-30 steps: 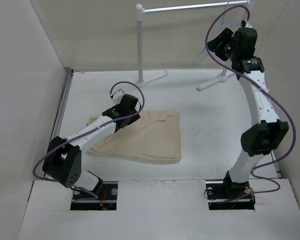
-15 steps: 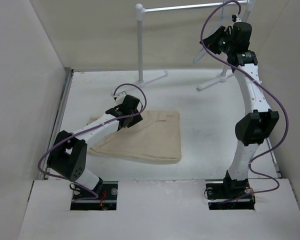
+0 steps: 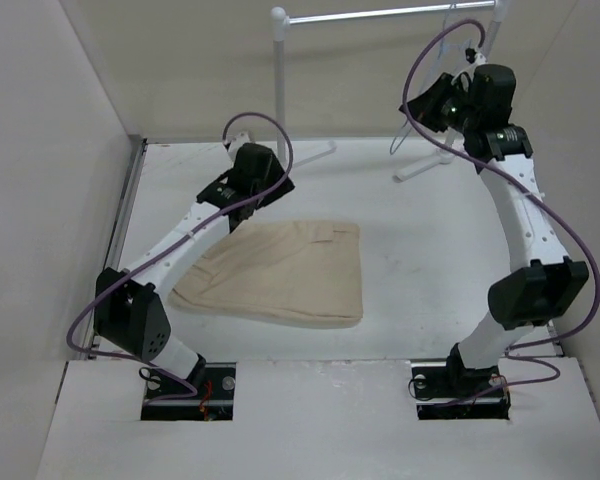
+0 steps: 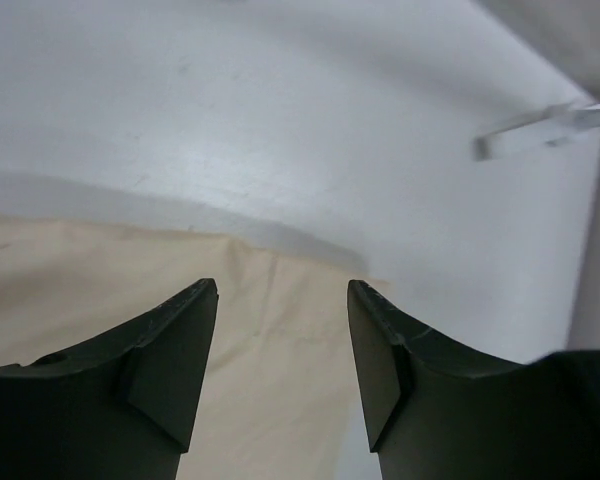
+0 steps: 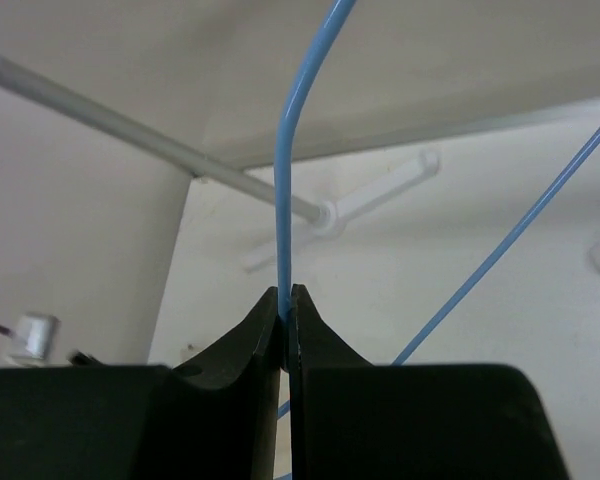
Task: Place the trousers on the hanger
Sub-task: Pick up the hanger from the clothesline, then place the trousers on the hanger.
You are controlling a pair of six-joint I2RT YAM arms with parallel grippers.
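The beige trousers (image 3: 285, 275) lie folded flat on the white table, left of centre. My left gripper (image 3: 252, 196) hovers over their far edge; in the left wrist view the left gripper (image 4: 282, 292) is open, with the trousers (image 4: 100, 290) below it and nothing between the fingers. My right gripper (image 3: 432, 104) is raised at the back right under the rail. In the right wrist view the right gripper (image 5: 285, 293) is shut on a thin wire of the hanger (image 5: 283, 190), which looks pale blue there. The hanger (image 3: 404, 132) hangs slim and whitish beside the gripper.
A white tubular garment rail (image 3: 279, 85) stands at the back, with its bar (image 3: 380, 14) across the top and its feet (image 3: 420, 166) on the table. Beige walls close in on the left, right and back. A metal strip (image 3: 128, 215) runs along the table's left edge.
My left gripper rose off the trousers, moved toward the back and opened. My right gripper closed on the hanger wire and shifted slightly left and toward the front.
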